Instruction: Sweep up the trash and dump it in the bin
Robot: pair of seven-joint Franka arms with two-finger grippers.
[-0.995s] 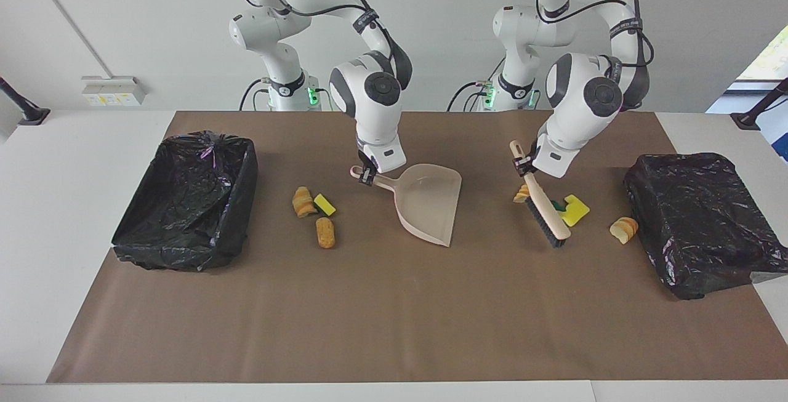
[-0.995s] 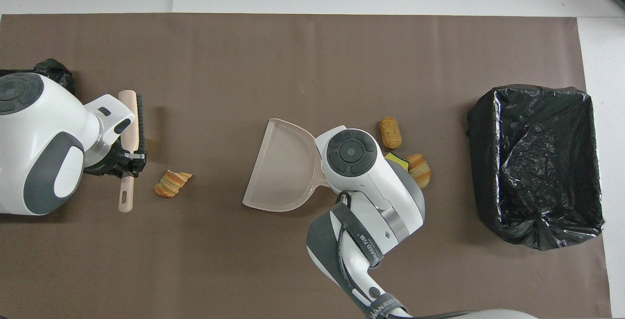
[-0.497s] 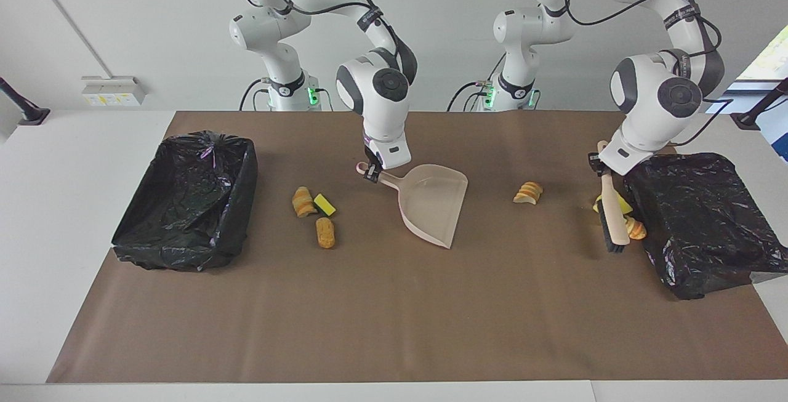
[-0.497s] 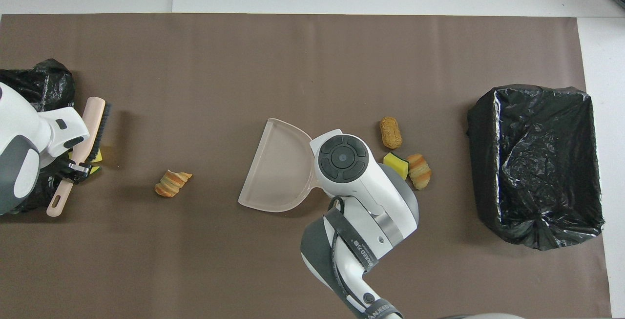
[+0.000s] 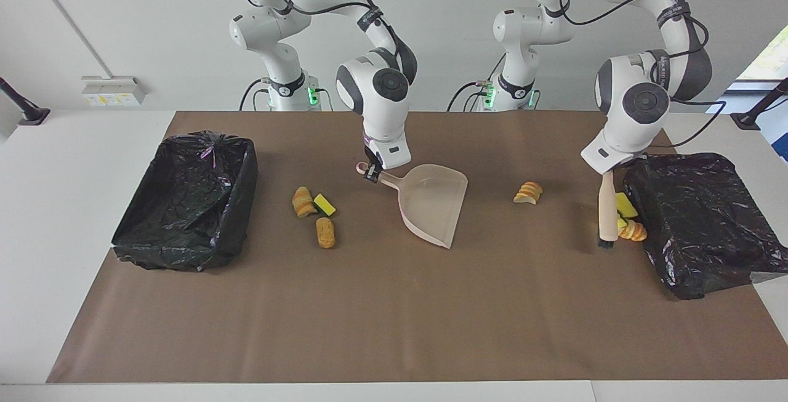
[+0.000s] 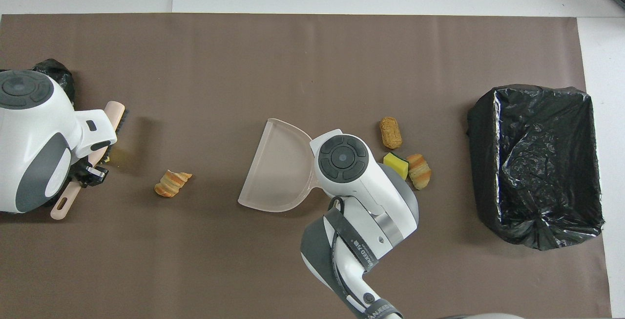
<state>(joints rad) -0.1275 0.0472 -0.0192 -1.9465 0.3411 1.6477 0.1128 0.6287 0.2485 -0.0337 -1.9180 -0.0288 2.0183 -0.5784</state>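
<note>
My right gripper (image 5: 369, 172) is shut on the handle of the beige dustpan (image 5: 431, 205), whose mouth rests on the brown mat; in the overhead view the wrist hides the fingers over the dustpan (image 6: 278, 172). My left gripper (image 5: 606, 170) is shut on the beige brush (image 5: 607, 211), also seen from above, gripper (image 6: 91, 175) and brush (image 6: 115, 114). Trash: a yellow sponge (image 5: 627, 205) and a bread slice (image 5: 634, 230) lie right beside the brush head. Another bread chunk (image 5: 529, 192) lies between brush and dustpan. Two bread pieces (image 5: 301, 201) (image 5: 324, 232) and a sponge (image 5: 324, 204) lie between the dustpan and the open black-lined bin (image 5: 184, 202).
A second black-bagged box (image 5: 702, 217) stands at the left arm's end of the table, close against the brush and the scraps there. The brown mat (image 5: 394, 316) covers most of the white table.
My left arm swung the brush toward its own end of the table, pushing the sponge and a bread slice up to the black-bagged box. The dustpan shifted slightly.
</note>
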